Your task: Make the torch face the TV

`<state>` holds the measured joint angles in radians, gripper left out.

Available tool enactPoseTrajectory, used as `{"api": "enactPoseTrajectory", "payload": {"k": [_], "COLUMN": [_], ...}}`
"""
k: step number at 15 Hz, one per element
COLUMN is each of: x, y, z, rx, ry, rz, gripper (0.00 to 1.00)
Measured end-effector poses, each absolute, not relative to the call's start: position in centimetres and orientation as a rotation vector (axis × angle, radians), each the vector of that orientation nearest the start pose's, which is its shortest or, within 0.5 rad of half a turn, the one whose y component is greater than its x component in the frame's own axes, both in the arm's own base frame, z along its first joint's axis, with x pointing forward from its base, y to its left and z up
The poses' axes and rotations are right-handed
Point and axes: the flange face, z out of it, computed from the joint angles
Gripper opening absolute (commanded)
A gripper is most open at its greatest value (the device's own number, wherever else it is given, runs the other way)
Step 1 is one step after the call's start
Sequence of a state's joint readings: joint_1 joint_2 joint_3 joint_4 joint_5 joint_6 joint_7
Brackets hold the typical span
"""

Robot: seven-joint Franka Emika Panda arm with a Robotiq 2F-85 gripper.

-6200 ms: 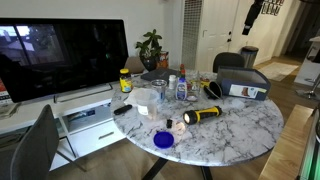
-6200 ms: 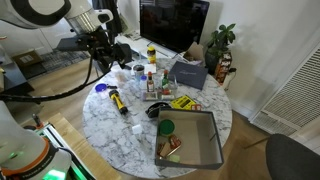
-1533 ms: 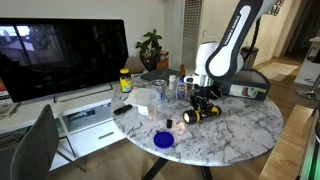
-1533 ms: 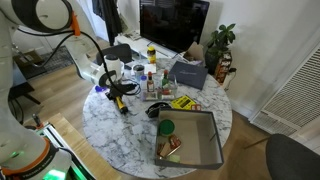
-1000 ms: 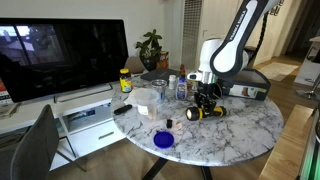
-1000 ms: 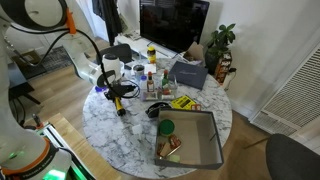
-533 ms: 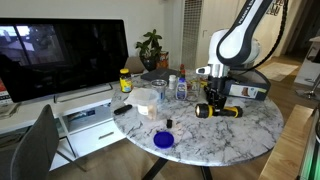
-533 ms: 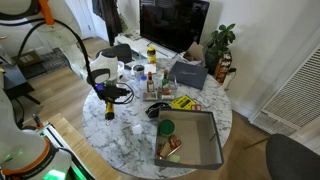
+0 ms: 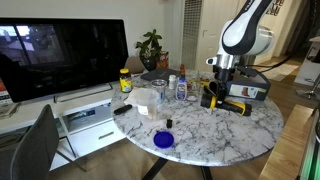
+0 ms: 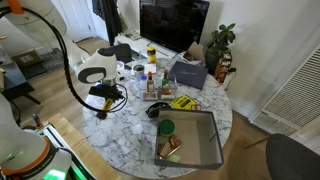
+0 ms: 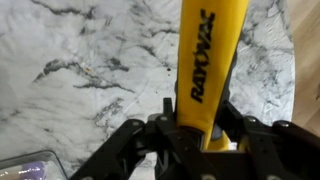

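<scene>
Both exterior views share the table (image 9: 232, 137), low and side-on to the TV (image 9: 60, 55) or high and facing the TV (image 10: 175, 25), while the wrist view looks closely down at the table (image 11: 80, 50).

Marble tbl (image 9: 225, 135) w/ blue lid (image 9: 163, 140), bottles (image 9: 181, 88), grey tray (image 10: 198, 135); plant (image 9: 150, 45) behind

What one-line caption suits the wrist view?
Gripper with jaws clamped on the yellow torch over the marble table.
</scene>
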<state>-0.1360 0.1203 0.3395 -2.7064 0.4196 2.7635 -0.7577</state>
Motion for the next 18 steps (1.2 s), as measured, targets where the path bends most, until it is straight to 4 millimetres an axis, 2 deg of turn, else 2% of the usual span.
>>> {"api": "enactPoseTrajectory", "payload": {"k": [6,7,13,14,18], "x": [37.6,37.5,37.6,37.6,37.6], "y": [6.4,6.3,6.3,6.3,6.2], "z": [18.0,17.9,17.6,17.6,17.4], "rx": [-2.842,-2.842,-2.841,-2.841,-2.852], "ry": [-0.485,-0.443,-0.440,-0.440,-0.412], "rz": [0.082,0.085,0.093,0.094,0.099], "gripper": [0.24,0.49,0.49,0.24,0.24]}}
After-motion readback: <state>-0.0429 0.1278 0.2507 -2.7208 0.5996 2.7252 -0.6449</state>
